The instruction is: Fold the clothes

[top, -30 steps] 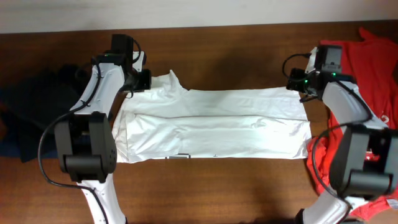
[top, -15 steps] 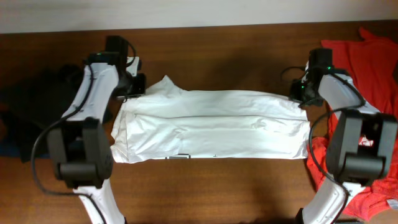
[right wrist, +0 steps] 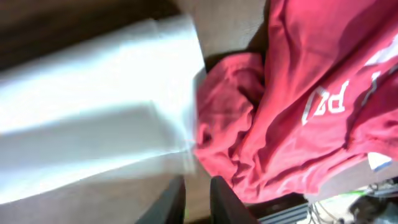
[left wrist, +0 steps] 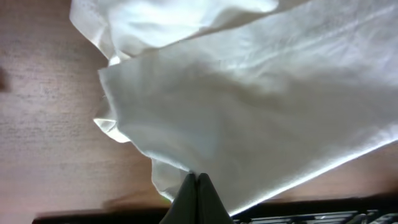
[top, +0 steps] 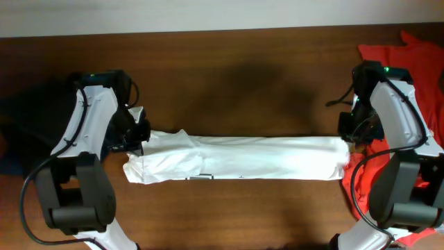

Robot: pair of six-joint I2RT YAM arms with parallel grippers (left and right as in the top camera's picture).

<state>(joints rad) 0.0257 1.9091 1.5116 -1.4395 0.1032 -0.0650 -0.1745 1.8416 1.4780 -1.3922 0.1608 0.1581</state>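
Note:
The clothes, a white T-shirt [top: 243, 158], lie doubled over into a long narrow band across the table, with a small label [top: 199, 176] at the near edge. My left gripper [top: 137, 133] is at the band's left end. In the left wrist view it [left wrist: 198, 179] is shut on a fold of the white fabric [left wrist: 261, 106]. My right gripper [top: 352, 132] hovers at the band's right end. Its jaws [right wrist: 197, 182] stand slightly apart with only bare table between them, and the shirt's edge [right wrist: 112, 112] lies just ahead.
A red T-shirt with white print [top: 409, 62] is heaped at the right edge, touching the white band's end [right wrist: 298, 93]. Dark garments [top: 28, 118] lie at the far left. Brown wooden table [top: 243, 90] shows behind and in front of the band.
Both grippers moved toward the near side, carrying the shirt's far edge over the rest, so the wide spread became a narrow band. The right gripper's jaws have come off the fabric.

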